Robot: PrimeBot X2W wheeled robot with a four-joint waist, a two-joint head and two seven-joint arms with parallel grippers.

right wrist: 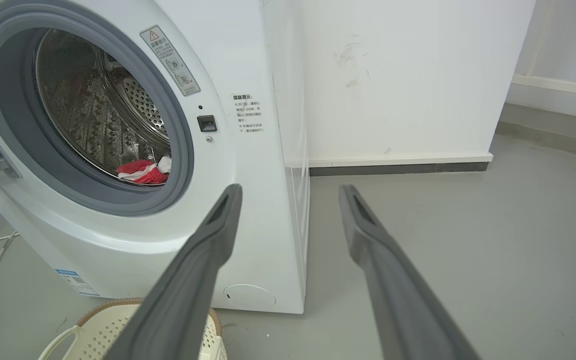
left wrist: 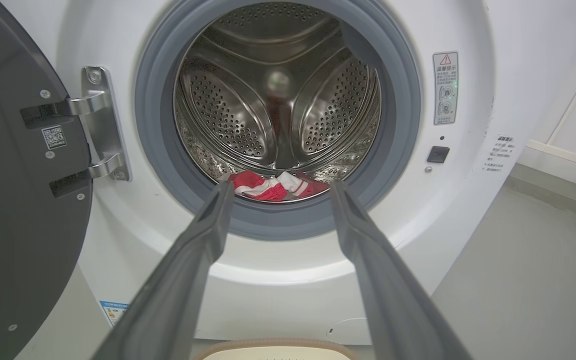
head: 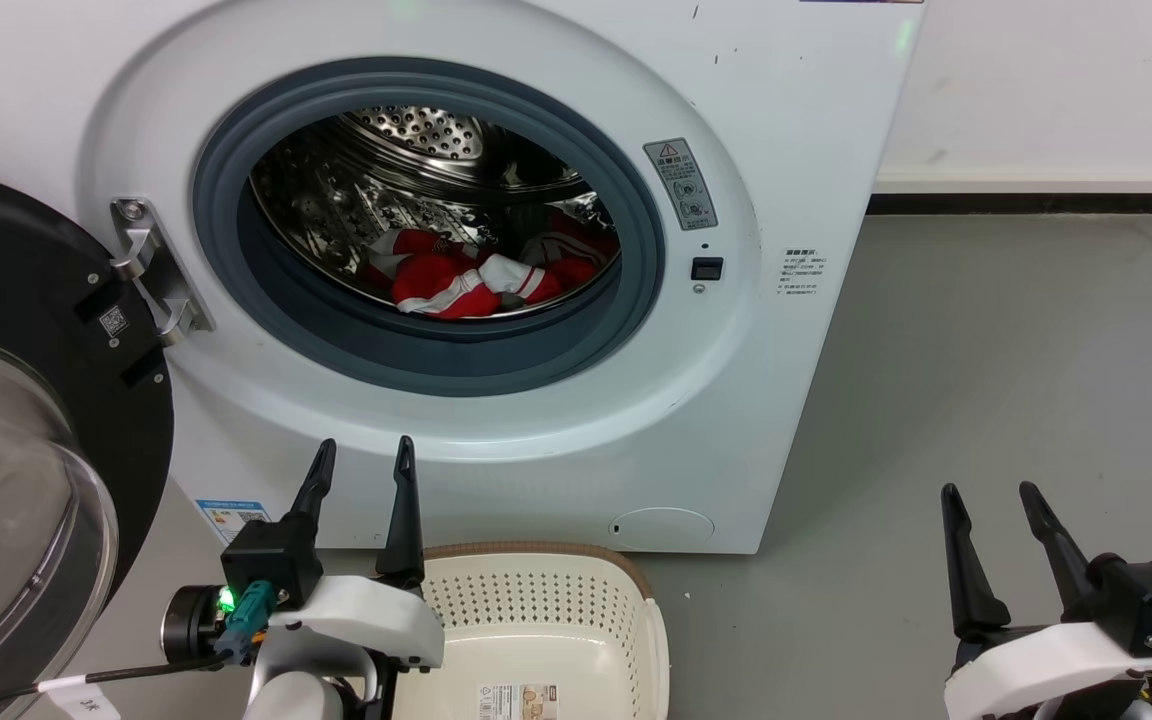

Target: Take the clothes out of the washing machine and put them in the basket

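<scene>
So here's what you've got: the washing machine [head: 816,150] has its door [head: 26,330] swung wide open on your left, hanging off the metal hinge [head: 151,265]. The clothes [head: 466,280] are sitting in a red-and-white heap at the bottom of the steel drum [head: 416,130], all of it inside the grey porthole rim. The basket [head: 548,549] is parked on the grey floor [head: 986,350] right in front of the machine, just below the porthole, and you can see the label sticker on its bottom.

Your left claw [head: 364,445] has its fingers spread apart with just air between them. It's held up above the basket, tips pointing up at the machine's front panel. From the left wrist view you're looking straight into the drum, with the heap showing between the two fingers.

Your right claw [head: 989,490] is spread apart too, gripping nothing. It's well off to the right of the machine over bare floor, and its wrist view looks past the machine's right front corner
</scene>
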